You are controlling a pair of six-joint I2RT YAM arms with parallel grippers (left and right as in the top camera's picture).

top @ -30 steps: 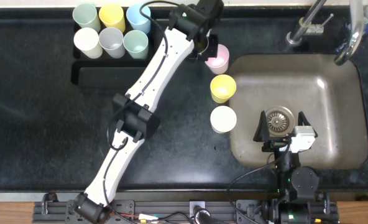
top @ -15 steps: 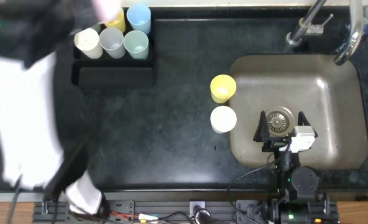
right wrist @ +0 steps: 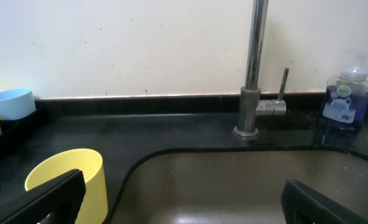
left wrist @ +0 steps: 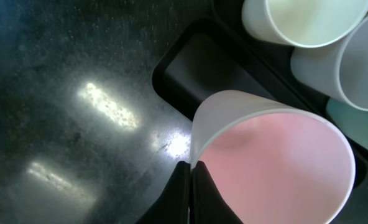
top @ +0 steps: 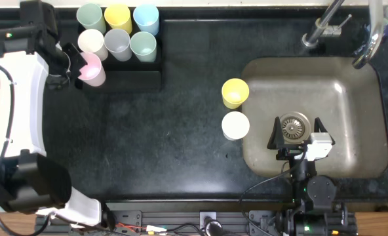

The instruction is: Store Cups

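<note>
Pink cup [top: 90, 68] moved: a second ago it stood at the sink's [top: 371, 172] upper-left rim with the left arm stretched across to it. It is now found at upper left of the top view, over the left end of the tray's [top: 132, 80] bare front row. Half a second ago the arm was blurred in mid-swing.

Left claw [left wrist: 189, 177] clamped on the pink cup's rim, one finger inside and one outside. Cup held tilted, mouth turned toward the wrist camera. Contact with the tray floor cannot be told.

Six cups [top: 117, 41] already seated in the tray's two rear rows. Yellow cup [top: 234, 92] and white cup [top: 235, 124] unshifted on the desk [top: 181, 144], beside the sink's left rim.

Judged: carry done for this cup, lowering and release still owed; two cups left after it.

Left arm [top: 14, 98] folded back along the left edge, forearm running up the frame, wrist bent rightward to the tray. Right claw [top: 296, 137] unmoved high over the sink near the drain, fingers apart, nothing held.
</note>
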